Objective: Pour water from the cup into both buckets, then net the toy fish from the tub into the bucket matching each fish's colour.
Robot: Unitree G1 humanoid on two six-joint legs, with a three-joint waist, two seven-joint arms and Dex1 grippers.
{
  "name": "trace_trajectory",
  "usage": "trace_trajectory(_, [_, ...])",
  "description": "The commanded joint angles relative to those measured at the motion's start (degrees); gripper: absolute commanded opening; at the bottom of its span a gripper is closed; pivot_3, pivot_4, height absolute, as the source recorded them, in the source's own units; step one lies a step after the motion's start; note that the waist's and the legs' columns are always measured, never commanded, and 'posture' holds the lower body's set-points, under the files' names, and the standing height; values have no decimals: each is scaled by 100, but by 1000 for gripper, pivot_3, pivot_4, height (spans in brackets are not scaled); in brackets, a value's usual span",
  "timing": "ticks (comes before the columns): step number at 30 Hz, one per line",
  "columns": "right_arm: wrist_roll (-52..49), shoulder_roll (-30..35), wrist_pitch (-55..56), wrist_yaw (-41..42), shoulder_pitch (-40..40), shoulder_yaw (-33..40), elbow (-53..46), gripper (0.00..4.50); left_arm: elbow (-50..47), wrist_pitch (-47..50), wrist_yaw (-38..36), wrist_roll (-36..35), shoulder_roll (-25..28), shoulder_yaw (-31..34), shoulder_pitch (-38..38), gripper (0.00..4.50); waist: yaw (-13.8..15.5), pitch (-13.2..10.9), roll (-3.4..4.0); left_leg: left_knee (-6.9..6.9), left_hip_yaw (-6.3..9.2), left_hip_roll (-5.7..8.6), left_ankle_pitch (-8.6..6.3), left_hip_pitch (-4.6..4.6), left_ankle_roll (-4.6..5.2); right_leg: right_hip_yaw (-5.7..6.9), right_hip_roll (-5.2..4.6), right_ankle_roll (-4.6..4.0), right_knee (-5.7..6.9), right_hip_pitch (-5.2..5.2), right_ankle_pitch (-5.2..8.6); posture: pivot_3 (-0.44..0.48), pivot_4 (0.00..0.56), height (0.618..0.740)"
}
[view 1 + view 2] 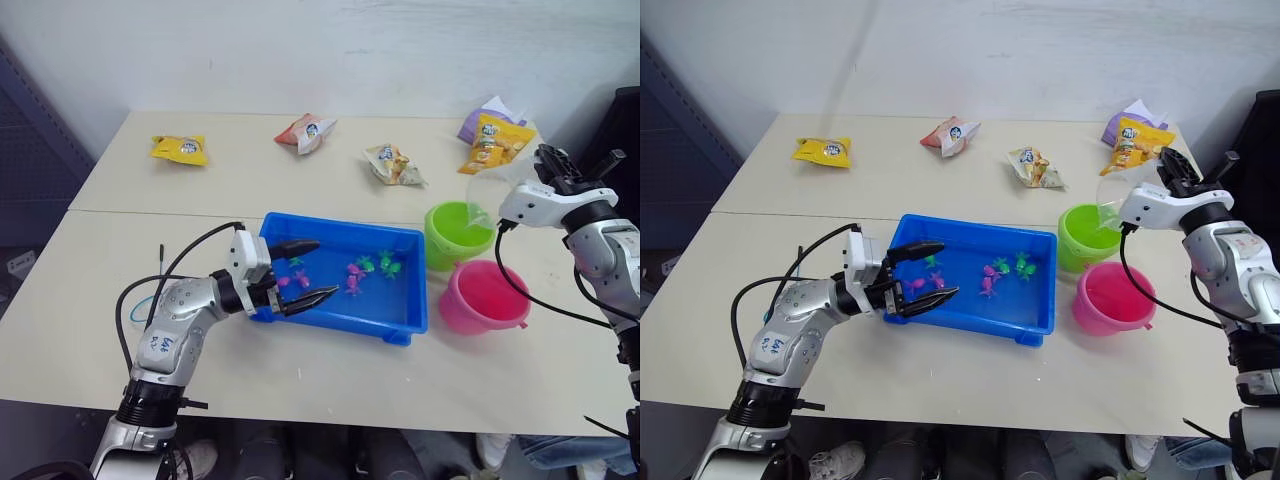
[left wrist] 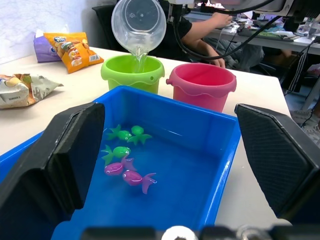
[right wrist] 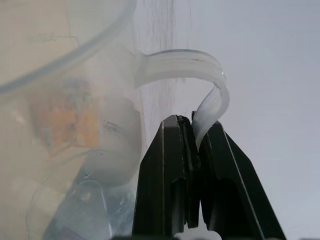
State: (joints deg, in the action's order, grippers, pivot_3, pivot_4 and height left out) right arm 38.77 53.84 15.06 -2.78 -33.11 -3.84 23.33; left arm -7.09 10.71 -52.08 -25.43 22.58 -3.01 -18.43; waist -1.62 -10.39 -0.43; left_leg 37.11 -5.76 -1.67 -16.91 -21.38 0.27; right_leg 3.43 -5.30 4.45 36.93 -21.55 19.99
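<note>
Up at the far right of the table [image 1: 120, 300], the right gripper [image 3: 192, 131] has its two black fingers pinched together on the handle of the clear cup [image 2: 139, 24], which is tipped over the lime green bucket [image 1: 458, 232]. A thin stream of water [image 2: 137, 56] falls from the cup's lip into that bucket. The pink bucket [image 1: 483, 296] stands just beside the green one, on its nearer side, and close to the right end of the blue tub [image 1: 400, 322]. Inside the tub lie the toy fish: several green fish [image 2: 123, 135] toward the bucket end and magenta fish [image 2: 134, 177] next to them. The left gripper [image 1: 305, 270] reaches over the tub's left end with its fingers spread wide apart, holding nothing. Along the far side of the table lie snack packets: a yellow packet [image 1: 181, 149], a red-and-white packet [image 1: 304, 132], a pale packet [image 1: 392, 165] and an orange packet [image 1: 492, 142] resting against a purple packet [image 1: 482, 116].
</note>
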Motion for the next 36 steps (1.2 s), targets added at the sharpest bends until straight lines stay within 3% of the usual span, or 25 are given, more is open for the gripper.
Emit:
trace_trajectory(1, [96, 183, 99, -275, -127, 90, 27, 60, -221, -138, 12, 9, -4, 32, 25, 4500, 2, 0, 0, 0, 0, 0, 0, 0, 0, 0, 0, 0, 0, 0, 0, 0, 150, 738])
trace_trajectory(14, [297, 193, 115, -693, 30, 141, 34, 60, -151, -248, -6, -1, -16, 34, 30, 4500, 2, 0, 0, 0, 0, 0, 0, 0, 0, 0, 0, 0, 0, 0, 0, 0, 150, 738])
trace_trajectory(21, [-637, -30, 213, -219, 248, 462, -188, 60, 34, -375, -72, 17, -26, 38, -119, 4500, -1, 0, 0, 0, -1, 0, 0, 0, 0, 0, 0, 0, 1, 0, 0, 0, 150, 738])
trace_trajectory(24, [-1151, -150, 44, 24, 402, 757, -291, 60, 82, -402, -101, 10, -14, 48, -152, 4500, 4, 0, 0, 0, 0, 0, 0, 0, 1, 1, 0, 0, 2, 0, 0, 0, 150, 738])
trace_trajectory(28, [-2618, -481, -287, 809, 765, 1522, -641, 60, 18, -470, -176, -122, -58, 82, -212, 4500, 9, -1, -2, -1, 1, 0, 0, -1, 2, 2, 0, 0, 0, 2, 0, 0, 150, 738])
trace_trajectory(33, [-4485, -912, -1554, 1782, 1203, 2584, -1331, 60, -189, -200, -331, -438, -44, 95, -398, 4500, 15, -1, -2, 0, 8, 0, -1, -3, 7, 8, -1, 2, -1, 7, -1, 0, 150, 738])
trace_trajectory(36, [-4957, -895, -2110, 1790, 1483, 3301, -1537, 60, -492, 281, -573, -733, 169, 19, -471, 4500, 20, -1, -2, 0, 13, 1, -3, -5, 10, 11, -3, 2, -3, 8, -1, 0, 150, 738])
